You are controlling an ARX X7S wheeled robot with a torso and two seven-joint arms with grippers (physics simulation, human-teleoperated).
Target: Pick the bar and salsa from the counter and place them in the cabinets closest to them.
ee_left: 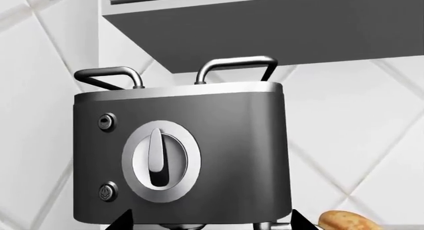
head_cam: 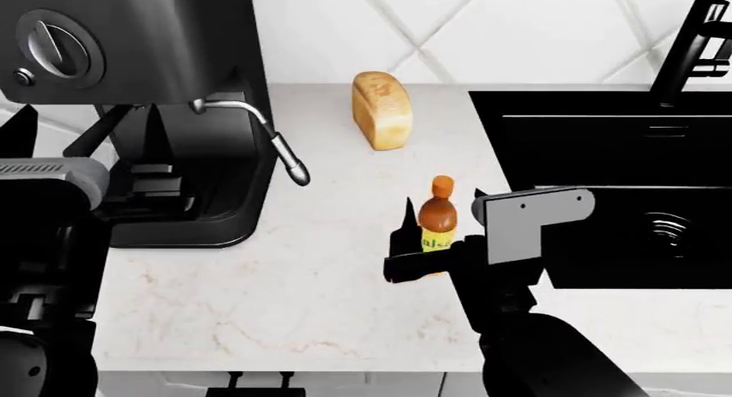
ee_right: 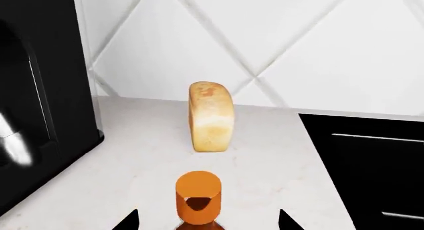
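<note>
salsa (head_cam: 437, 215) upright on counter (head_cam: 309, 285), between our right gripper (head_cam: 441, 243) fingers, spread, not touching it. bread loaf (head_cam: 381, 110) behind it near wall. coffee machine (head_cam: 149, 97) at counter's left; sink (head_cam: 618, 200) right. left gripper: cannot tell.

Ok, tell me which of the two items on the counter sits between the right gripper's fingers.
The salsa bottle, orange cap up, stands between the right gripper fingers; the bread loaf sits farther back near the wall.

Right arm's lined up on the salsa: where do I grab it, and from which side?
Grip the salsa around its amber body at the yellow label, below the narrower orange cap. It stands upright, so come in level from the counter's front edge; the right gripper already straddles it, jaws open.
</note>
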